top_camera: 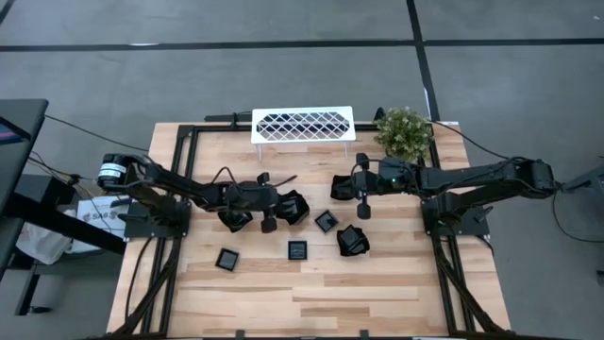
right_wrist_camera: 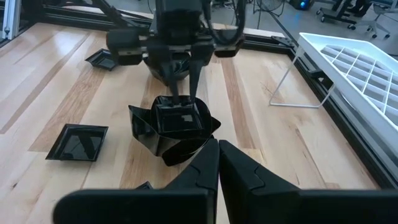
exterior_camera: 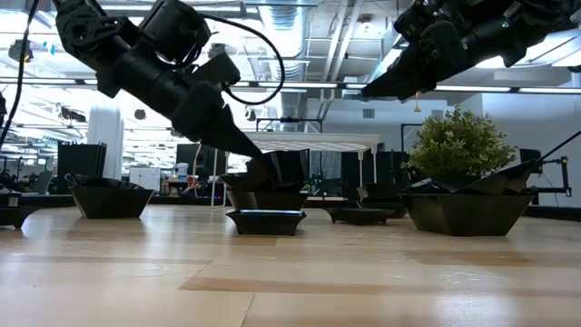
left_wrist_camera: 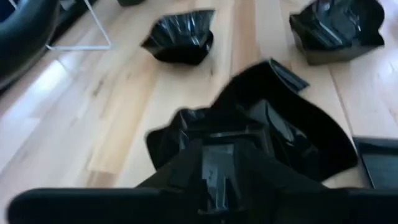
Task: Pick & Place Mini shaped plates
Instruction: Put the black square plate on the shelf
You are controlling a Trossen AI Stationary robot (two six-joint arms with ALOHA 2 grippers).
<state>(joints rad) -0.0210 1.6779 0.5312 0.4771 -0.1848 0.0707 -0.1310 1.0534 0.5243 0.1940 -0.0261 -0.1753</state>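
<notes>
Several mini shaped plates lie on the wooden table: flat squares (top_camera: 226, 259) (top_camera: 298, 250) (top_camera: 326, 221) and several deeper dishes (top_camera: 353, 241). At mid-table a small square plate (right_wrist_camera: 178, 118) sits nested in a bigger angular dish (top_camera: 296, 209). My left gripper (right_wrist_camera: 182, 96) slants down onto this stack from the table's left, fingers apart at the stack's left rim. My right gripper (right_wrist_camera: 217, 163) hangs shut above the table to the stack's right (top_camera: 343, 187), holding nothing. My left gripper has its fingertips (right_wrist_camera: 173, 93) at the left rim (right_wrist_camera: 163, 103) of the nested plates, slanting down from the table's left. Whether they touch the rim I cannot tell. The stack rests on the table.
A white lattice rack (top_camera: 302, 125) stands at the far edge, and a potted plant (top_camera: 404, 132) at the far right corner. Black frame rails (top_camera: 177, 161) run along the table's sides. Bare wood lies along the near edge (top_camera: 311, 302).
</notes>
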